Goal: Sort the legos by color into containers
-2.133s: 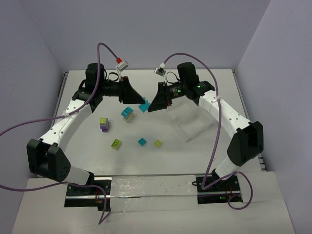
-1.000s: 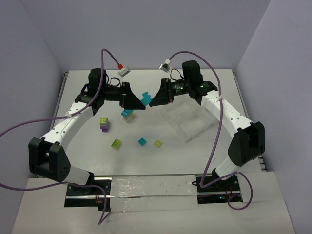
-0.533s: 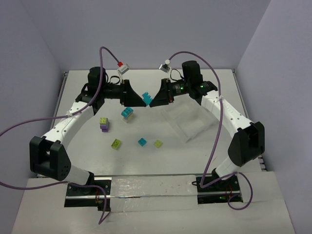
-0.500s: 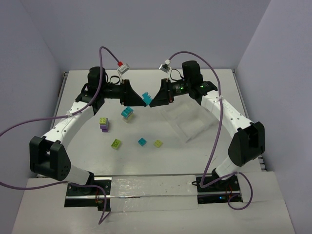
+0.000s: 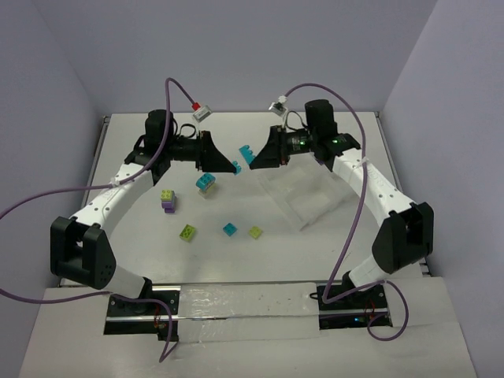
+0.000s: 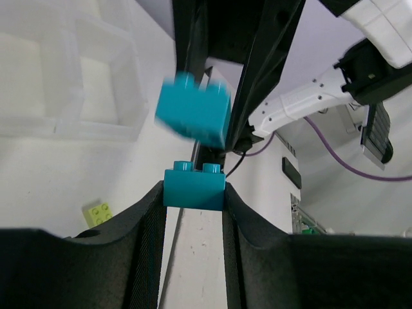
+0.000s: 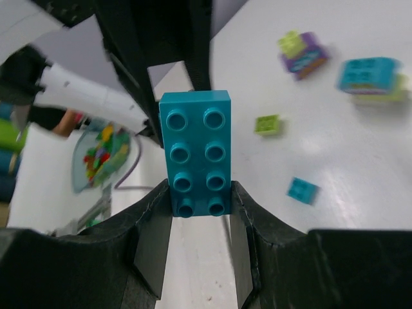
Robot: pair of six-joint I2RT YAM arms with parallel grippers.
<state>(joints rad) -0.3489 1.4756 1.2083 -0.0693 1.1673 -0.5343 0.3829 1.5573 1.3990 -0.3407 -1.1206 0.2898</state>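
The left end effector (image 6: 193, 199) has just shut on a small cyan studded plastic brick (image 6: 194, 185), now apart from the long cyan brick (image 7: 194, 145) clamped in the right end effector (image 7: 196, 193), both aloft near the clear divided plastic tray (image 5: 303, 197), apparently ready for sorting.

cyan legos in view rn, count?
4. Small brick in left pincer; long brick in right pincer; top brick of a mid-table stack; loose brick in front of it. Arms could hide more.

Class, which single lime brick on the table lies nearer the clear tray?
The lime brick right of the lone cyan brick; the other lime brick sits left, farther from the tray.
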